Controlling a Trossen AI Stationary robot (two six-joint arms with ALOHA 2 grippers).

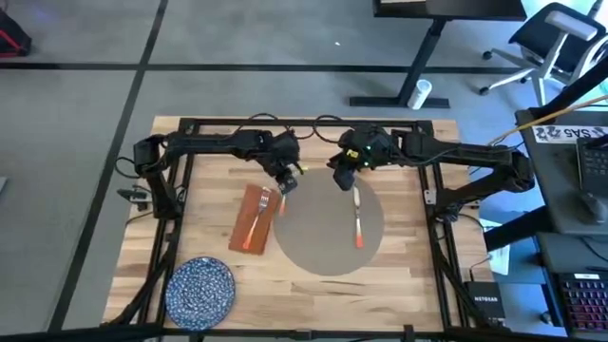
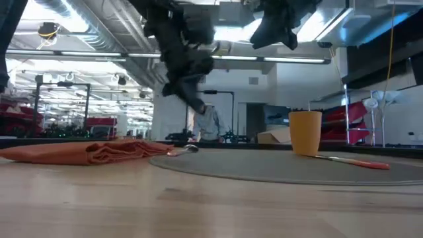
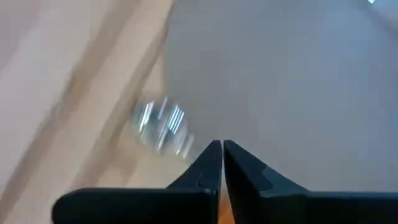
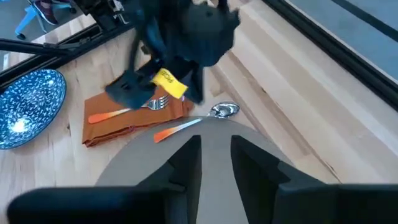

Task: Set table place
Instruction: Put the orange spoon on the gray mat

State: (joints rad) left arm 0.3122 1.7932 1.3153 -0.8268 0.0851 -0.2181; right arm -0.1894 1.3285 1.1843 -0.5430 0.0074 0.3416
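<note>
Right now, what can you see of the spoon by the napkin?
The spoon has a shiny metal bowl and an orange handle. It lies flat between the rust-red napkin and the round grey placemat, bowl toward the table's far edge, apparently straddling the placemat's rim. The left gripper hangs just above it with fingers shut, not holding it. A fork with a matching orange handle lies on the napkin beside it.

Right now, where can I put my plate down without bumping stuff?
The placemat middle is bare, between spoon and knife. So is the table right of it. It's crowded near the napkin, left gripper and right gripper.
</note>
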